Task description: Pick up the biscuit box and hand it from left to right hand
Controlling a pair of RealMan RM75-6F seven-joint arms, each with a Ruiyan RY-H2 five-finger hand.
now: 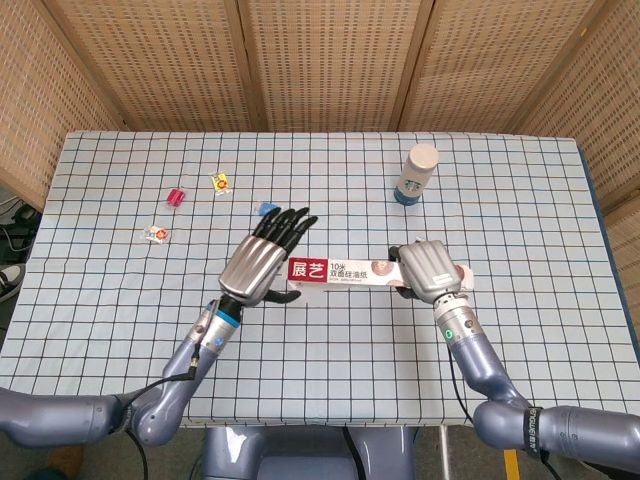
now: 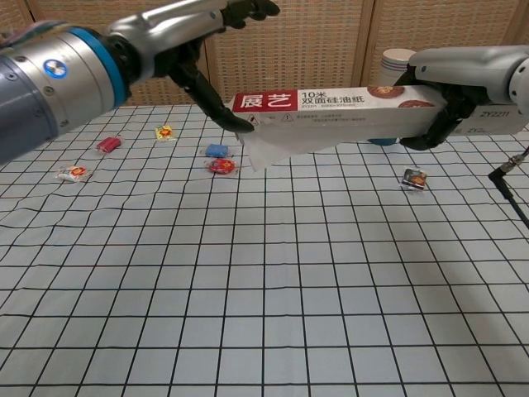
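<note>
The biscuit box (image 1: 345, 271) (image 2: 331, 109) is long, white with a red end, and hangs level above the table. My right hand (image 1: 430, 270) (image 2: 450, 83) grips its right end, fingers wrapped around it. My left hand (image 1: 262, 259) (image 2: 194, 37) is open at the box's red end, fingers spread; in the chest view its thumb still reaches to the box's left corner. A white sheet hangs from under the box's left end.
A capped bottle (image 1: 415, 173) stands behind the right hand on the checked tablecloth (image 1: 330, 370). Small wrapped sweets lie around: red (image 1: 177, 196), yellow (image 1: 220, 182), blue (image 2: 217, 150), another (image 2: 413, 179) under the box's right end.
</note>
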